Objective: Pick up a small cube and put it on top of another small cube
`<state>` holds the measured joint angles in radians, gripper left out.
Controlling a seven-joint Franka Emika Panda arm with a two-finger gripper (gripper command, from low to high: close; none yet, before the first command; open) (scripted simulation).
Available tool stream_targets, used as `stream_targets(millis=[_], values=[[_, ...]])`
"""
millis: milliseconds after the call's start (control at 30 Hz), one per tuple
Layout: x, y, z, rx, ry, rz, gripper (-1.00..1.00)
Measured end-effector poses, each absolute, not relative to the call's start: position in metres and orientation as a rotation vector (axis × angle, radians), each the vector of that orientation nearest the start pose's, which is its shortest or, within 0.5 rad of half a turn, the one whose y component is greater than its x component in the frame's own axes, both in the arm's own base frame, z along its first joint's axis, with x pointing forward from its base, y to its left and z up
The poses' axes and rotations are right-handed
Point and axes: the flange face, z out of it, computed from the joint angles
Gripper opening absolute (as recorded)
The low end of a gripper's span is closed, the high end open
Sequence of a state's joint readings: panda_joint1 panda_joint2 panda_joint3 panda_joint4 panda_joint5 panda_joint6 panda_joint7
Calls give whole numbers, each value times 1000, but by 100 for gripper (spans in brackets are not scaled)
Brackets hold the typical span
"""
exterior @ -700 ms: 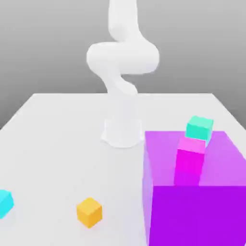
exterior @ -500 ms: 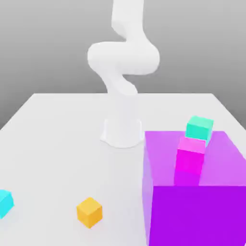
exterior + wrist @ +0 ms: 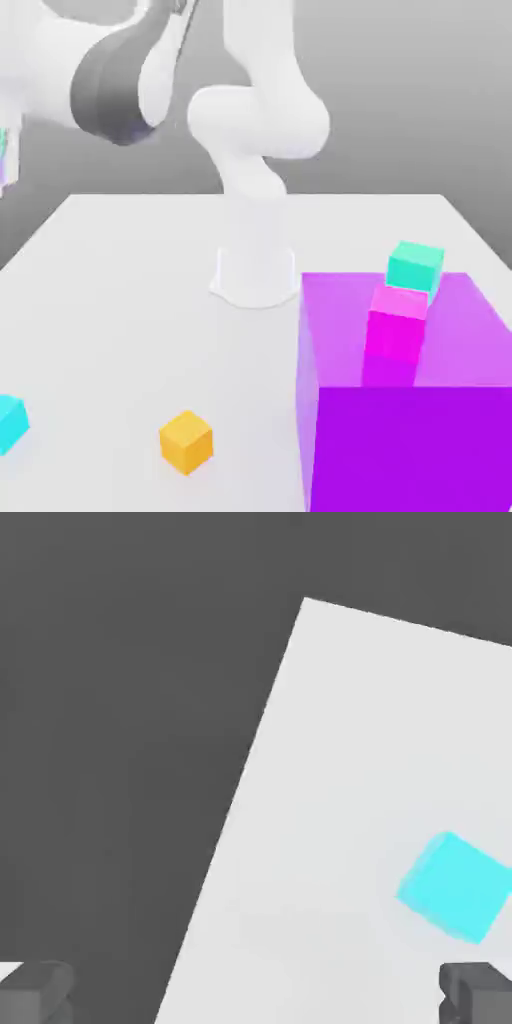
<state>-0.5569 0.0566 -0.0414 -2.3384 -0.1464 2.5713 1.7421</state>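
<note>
Cyan small cube (image 3: 10, 421) sits on the white table (image 3: 120, 300) at the exterior view's left edge, beside the orange cube (image 3: 186, 441); the gripper (image 3: 256, 992), fingers spread and empty, hangs well above it, off-centre.

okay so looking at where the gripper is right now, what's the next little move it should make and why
Probably shift the open gripper sideways until the cyan cube sits between its fingers, then lower. The cube lies untouched on the white table, off to one side of the gripper, with nothing held yet.
</note>
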Motion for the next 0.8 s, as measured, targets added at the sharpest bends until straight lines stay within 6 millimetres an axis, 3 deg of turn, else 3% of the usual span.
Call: stream_targets(millis=[233, 367, 400, 633, 767, 800], values=[[387, -341, 208, -844, 3024, -33, 0], [381, -345, 150, -775, 3043, -2, 0], [380, -345, 139, -773, 3044, -1, -100], [380, -345, 137, -771, 3044, -4, -100], [380, -345, 184, -770, 3044, -2, -100], [388, -338, 199, -779, 3041, -4, -100]])
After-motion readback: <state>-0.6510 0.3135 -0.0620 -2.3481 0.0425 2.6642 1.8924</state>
